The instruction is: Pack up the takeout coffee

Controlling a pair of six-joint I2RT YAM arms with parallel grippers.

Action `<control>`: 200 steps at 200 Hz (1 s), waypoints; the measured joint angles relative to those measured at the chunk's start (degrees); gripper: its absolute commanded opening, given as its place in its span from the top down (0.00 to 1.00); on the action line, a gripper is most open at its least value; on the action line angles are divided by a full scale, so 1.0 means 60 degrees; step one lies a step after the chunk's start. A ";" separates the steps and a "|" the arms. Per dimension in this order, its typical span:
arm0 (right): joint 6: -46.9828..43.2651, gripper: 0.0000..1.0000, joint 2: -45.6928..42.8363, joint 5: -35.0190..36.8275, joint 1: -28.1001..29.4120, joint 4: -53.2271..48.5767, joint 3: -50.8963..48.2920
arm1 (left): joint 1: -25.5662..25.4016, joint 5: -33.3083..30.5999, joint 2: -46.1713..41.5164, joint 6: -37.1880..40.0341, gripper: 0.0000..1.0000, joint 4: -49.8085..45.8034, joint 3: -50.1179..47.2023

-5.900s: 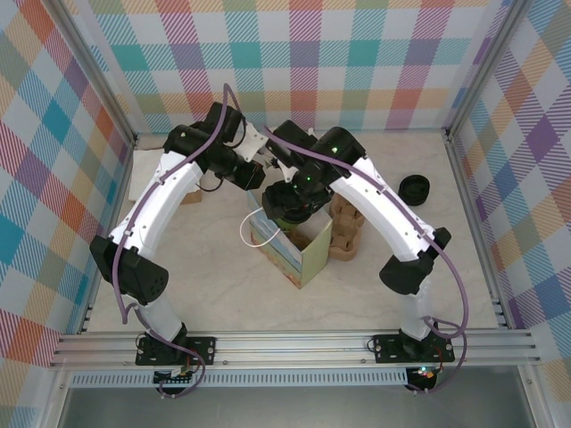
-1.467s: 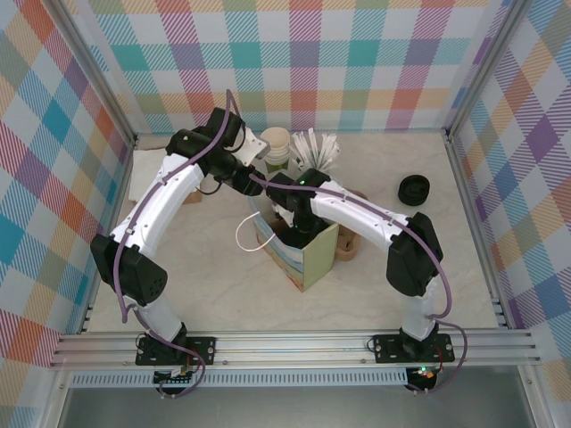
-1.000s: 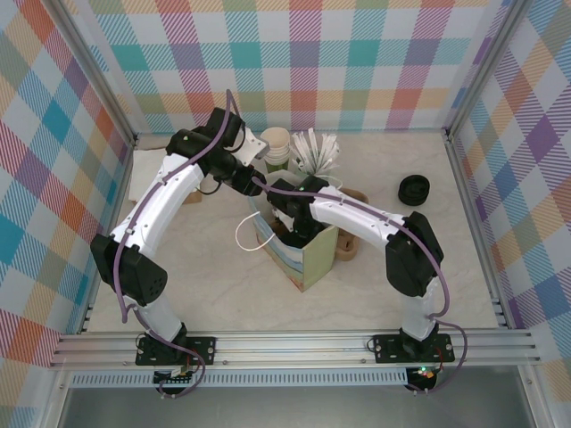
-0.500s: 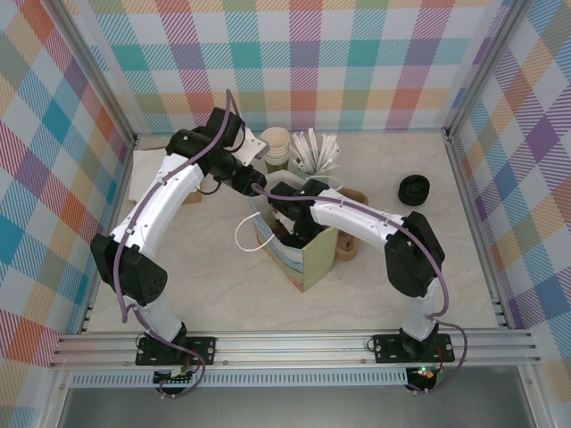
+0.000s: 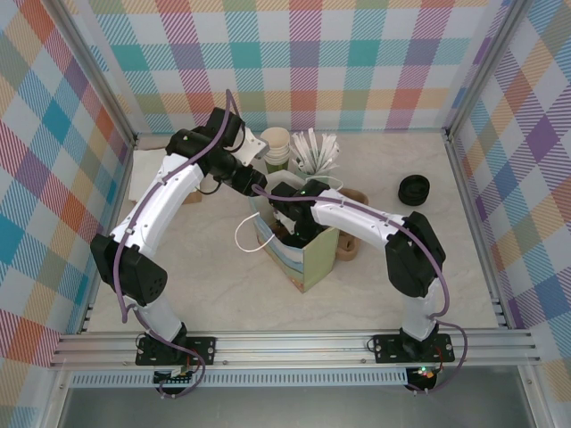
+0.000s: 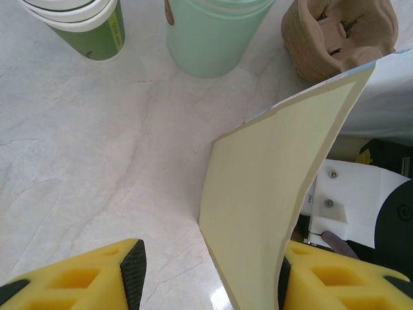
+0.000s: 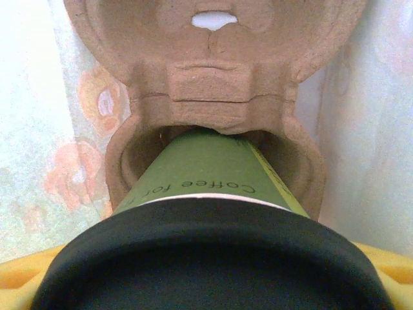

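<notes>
The takeout coffee [image 7: 206, 168], an olive-green cup with a black lid [image 7: 206, 265], is held by my right gripper [image 7: 210, 287], which is shut on it just under the lid. Its base sits in a socket of a brown pulp carrier [image 7: 213, 84] inside the paper bag [image 5: 312, 259]. From above, the right gripper [image 5: 290, 223] reaches down into the bag. My left gripper [image 6: 206, 278] is open at the bag's back-left rim. The cream bag wall [image 6: 277, 181] rests against its right pad, and the left pad stands apart.
A stack of lidless green cups [image 6: 84, 26] and a mint-green cup [image 6: 213, 32] of white stirrers [image 5: 317, 152] stand behind the bag. Another pulp carrier [image 5: 350, 242] lies right of the bag, with black lids [image 5: 413, 189] further right. The bag's white handle [image 5: 245, 236] sticks out left.
My left jaws have widened a lot around the bag wall. The right arm with the cup has moved down into the bag.
</notes>
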 measured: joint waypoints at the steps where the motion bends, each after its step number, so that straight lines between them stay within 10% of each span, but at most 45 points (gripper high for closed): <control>1: 0.0000 0.20 -0.0004 0.0000 0.0000 -0.0004 0.0000 | 0.0000 0.0000 0.0000 0.0000 0.46 0.0000 0.0000; 68: 0.0022 0.00 -0.0441 -0.0055 0.0000 -0.0146 0.0102 | 0.0000 0.0076 -0.0004 0.0000 0.46 0.0000 0.0000; 200: 0.0109 0.00 -0.0557 -0.0058 -0.0011 -0.0437 0.1049 | -0.0004 0.0492 -0.0036 -0.0004 0.48 0.0000 0.0000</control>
